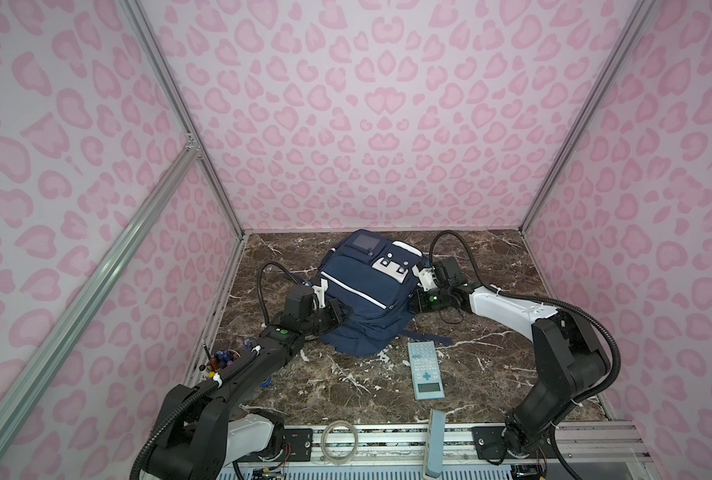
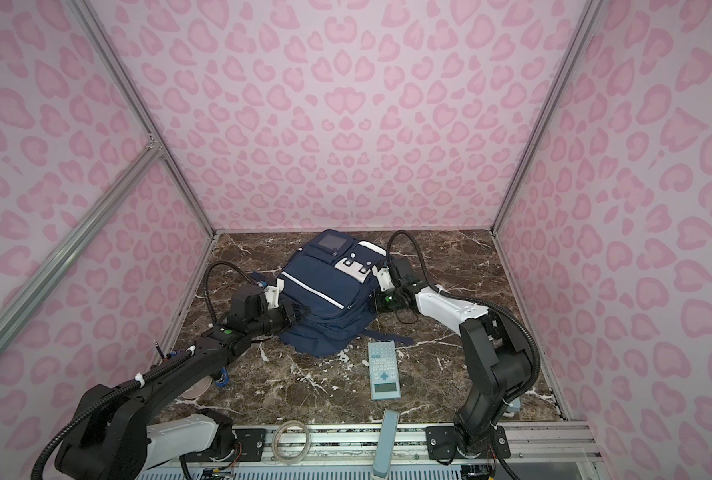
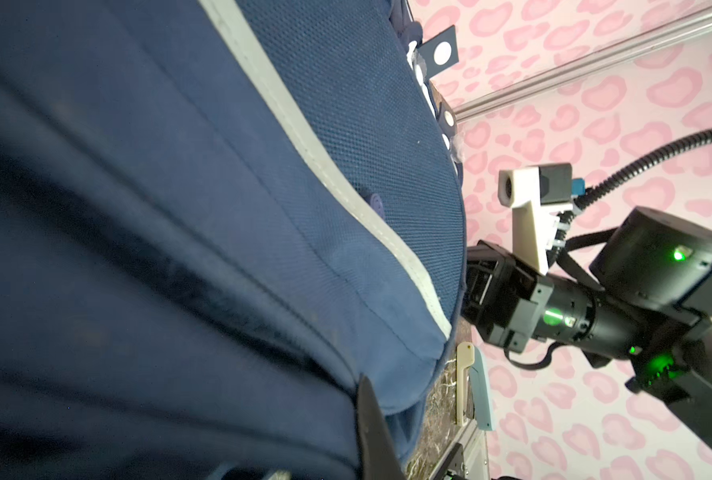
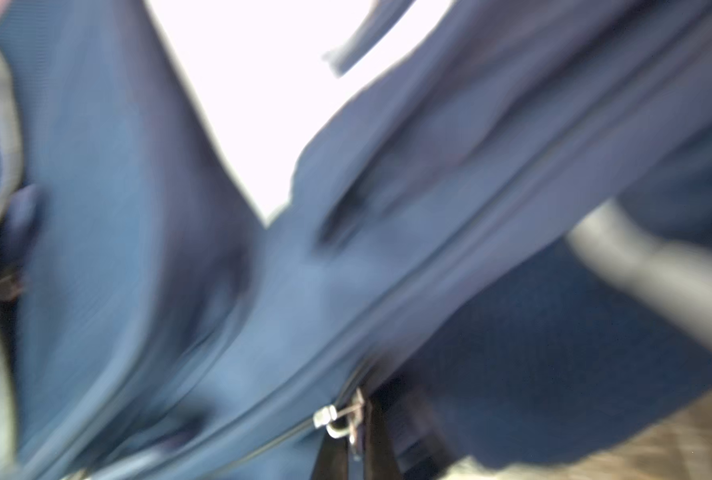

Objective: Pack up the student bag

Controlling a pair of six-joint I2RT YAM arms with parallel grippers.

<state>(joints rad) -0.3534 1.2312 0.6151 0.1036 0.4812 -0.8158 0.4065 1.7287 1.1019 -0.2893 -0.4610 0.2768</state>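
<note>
The student bag [image 1: 358,299], a large navy-blue fabric backpack with a white reflective stripe and white studded patches, lies flat at the centre of the brown marbled tabletop [image 1: 491,374] in both top views, front pockets facing up. At the lower left of a top view, a small round cup [image 1: 217,365] holds pens and markers. The left hand [image 1: 341,314] is pressed together against the bag's left edge. The right hand [image 1: 412,300], at its right edge, is pressed together with a metal zipper pull [image 4: 339,415] at its tips; blur hides whether it pinches it. A light-blue rectangular calculator [image 1: 424,370] lies just below the bag.
</note>
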